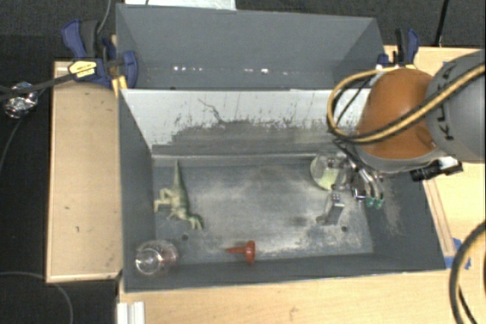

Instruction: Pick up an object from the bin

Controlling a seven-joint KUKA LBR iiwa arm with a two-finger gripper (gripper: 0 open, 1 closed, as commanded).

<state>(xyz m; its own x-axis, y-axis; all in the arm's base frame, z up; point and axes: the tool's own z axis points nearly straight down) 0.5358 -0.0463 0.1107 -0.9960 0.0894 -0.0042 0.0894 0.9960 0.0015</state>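
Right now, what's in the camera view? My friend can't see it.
The gripper hangs low at the right of the grey bin, beside a pale round thing. Left of it lie a green toy dinosaur, a clear cup and a red piece.

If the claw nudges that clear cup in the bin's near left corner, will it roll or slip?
The clear cup looks round and seems to lie on its side, so it would likely roll. Its glossy wall probably makes it slippery. It sits close to the bin corner, so the walls may stop it.
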